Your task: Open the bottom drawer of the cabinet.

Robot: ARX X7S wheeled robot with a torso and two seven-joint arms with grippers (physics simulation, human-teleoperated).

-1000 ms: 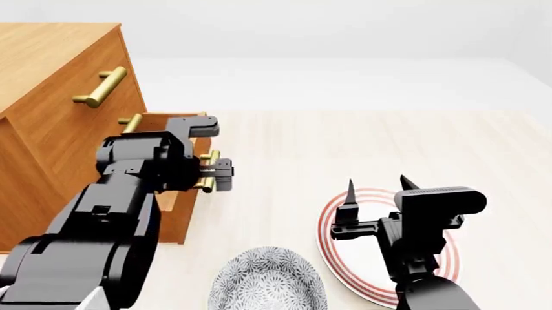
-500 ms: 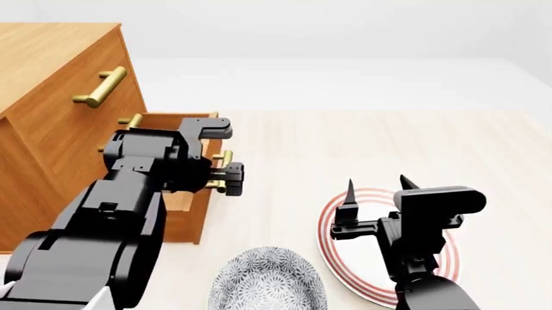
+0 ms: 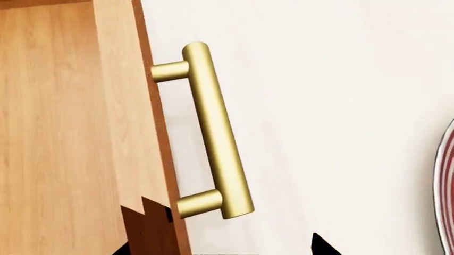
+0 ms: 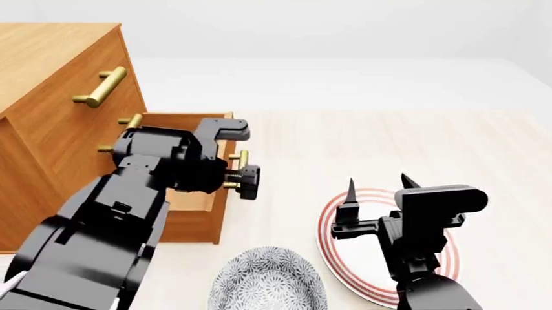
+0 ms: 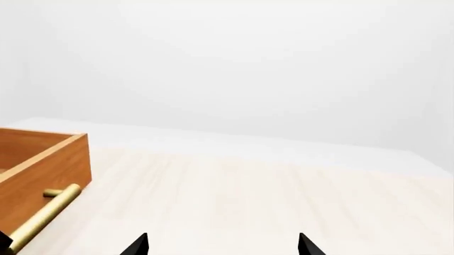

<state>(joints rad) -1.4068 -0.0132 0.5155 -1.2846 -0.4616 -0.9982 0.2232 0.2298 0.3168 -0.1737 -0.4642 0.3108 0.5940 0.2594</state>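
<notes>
The orange-brown cabinet [image 4: 52, 77] stands at the left. Its bottom drawer [image 4: 194, 223] is pulled partly out over the table. My left gripper [image 4: 240, 161] is at the drawer's brass handle [image 4: 243, 157]. In the left wrist view the handle [image 3: 216, 133] stands off the drawer front [image 3: 152, 133]. That gripper [image 3: 220, 248] is open, with one black fingertip [image 3: 319, 245] on the handle side and the other past the front panel. My right gripper [image 4: 377, 184] is open and empty above the plate. In the right wrist view [image 5: 221, 244] the drawer [image 5: 42, 159] shows far to the side.
A white plate with red rings [image 4: 326, 226] lies under my right gripper, its edge also in the left wrist view [image 3: 447, 186]. A grey patterned bowl [image 4: 267, 281] sits at the front. The top drawer's handle [image 4: 102, 87] and the middle drawer's handle [image 4: 129, 121] sit above the open drawer.
The bottom drawer has slid further out of the cabinet, to the right, together with my left gripper. The right arm has not moved.
</notes>
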